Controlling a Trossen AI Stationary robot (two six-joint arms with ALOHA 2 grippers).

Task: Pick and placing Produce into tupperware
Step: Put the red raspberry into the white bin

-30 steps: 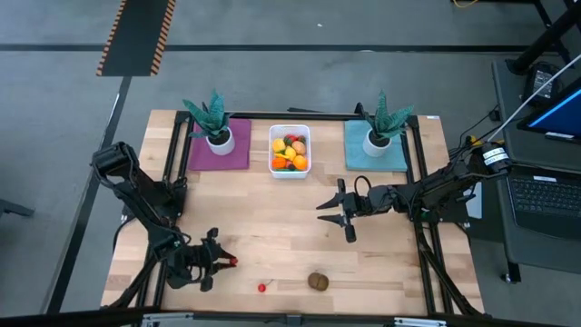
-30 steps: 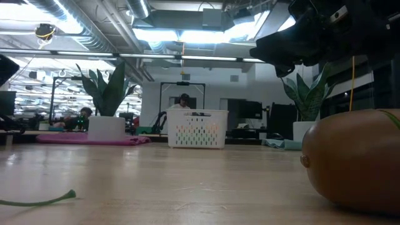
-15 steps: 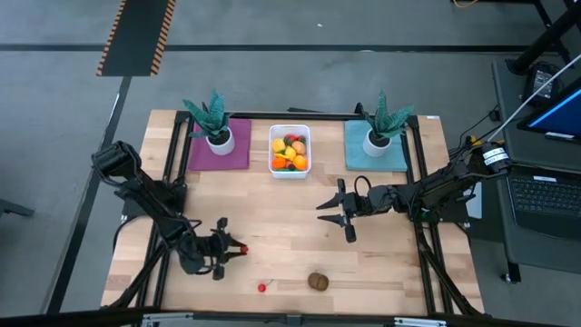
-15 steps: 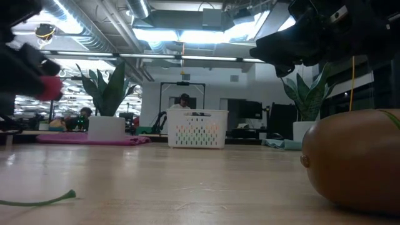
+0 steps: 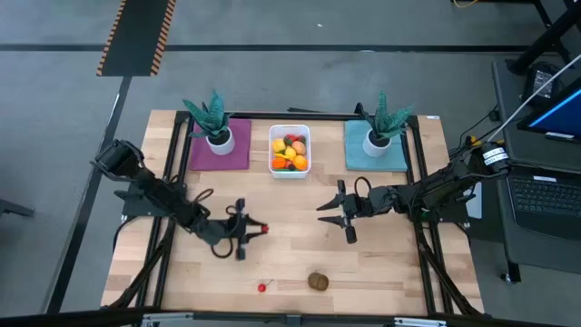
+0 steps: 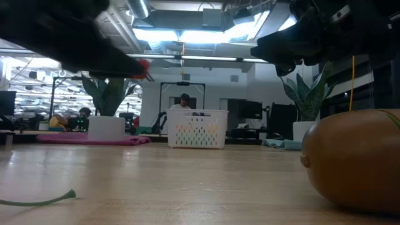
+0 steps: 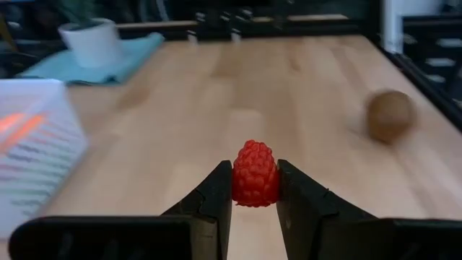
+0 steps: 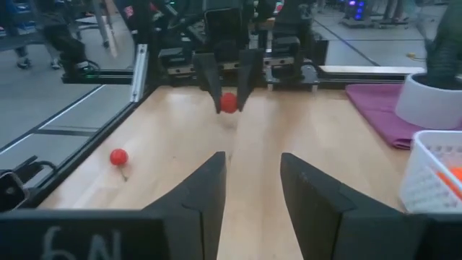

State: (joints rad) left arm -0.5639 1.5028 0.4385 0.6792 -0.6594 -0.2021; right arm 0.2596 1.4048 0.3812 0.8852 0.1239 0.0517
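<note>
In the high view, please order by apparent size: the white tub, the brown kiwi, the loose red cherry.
1. White tub, clearly the largest.
2. Brown kiwi.
3. Red cherry, the smallest.
All lie on the table under an overhead camera, so nearness hardly affects the order.

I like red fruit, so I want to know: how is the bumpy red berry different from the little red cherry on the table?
The berry is bumpy and cone-shaped; the cherry is smooth and round with a thin stem. The berry is pinched in the left tool, lifted off the wood; the cherry lies loose on the table near the front edge, with no tool touching it. Both are small, red, and still outside the white tub.
</note>
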